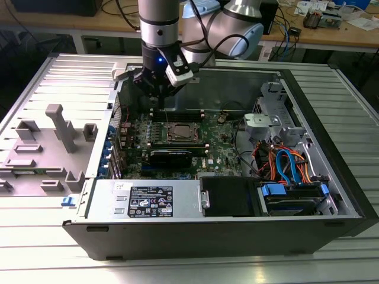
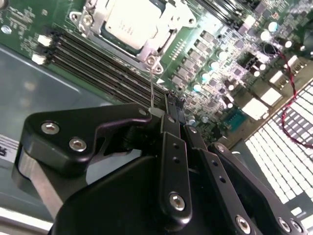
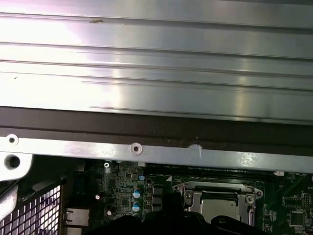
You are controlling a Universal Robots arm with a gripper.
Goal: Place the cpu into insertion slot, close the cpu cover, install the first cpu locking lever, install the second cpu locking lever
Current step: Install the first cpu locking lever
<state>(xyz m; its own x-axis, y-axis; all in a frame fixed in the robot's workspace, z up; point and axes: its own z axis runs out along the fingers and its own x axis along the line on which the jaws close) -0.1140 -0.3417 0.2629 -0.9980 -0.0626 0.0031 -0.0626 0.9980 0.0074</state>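
1. Although small, the processor chip [image 2: 131, 19] is easy to place: a flat square with a dull silver-grey top, lying in its socket on the green circuit board [image 2: 22, 22].
2. A thin silvery cover frame [image 2: 171, 20] appears to lie flat around it, its window showing the chip.
3. The black, jointed gripper [image 2: 175, 100] hangs near the socket; the chip lies toward the exterior view's right of it.
4. Its fingers are drawn together, with nothing clearly held.

Parts count, 1 apiece
1 tool [image 1: 159, 100]; right under it 1 cpu [image 2: 131, 20] and 1 cpu cover [image 2: 172, 20] on 1 mainboard [image 1: 216, 145]; 1 black exp. card [image 1: 170, 157] just past those; 1 PSU [image 1: 148, 198]; 1 PC case [image 1: 225, 239].
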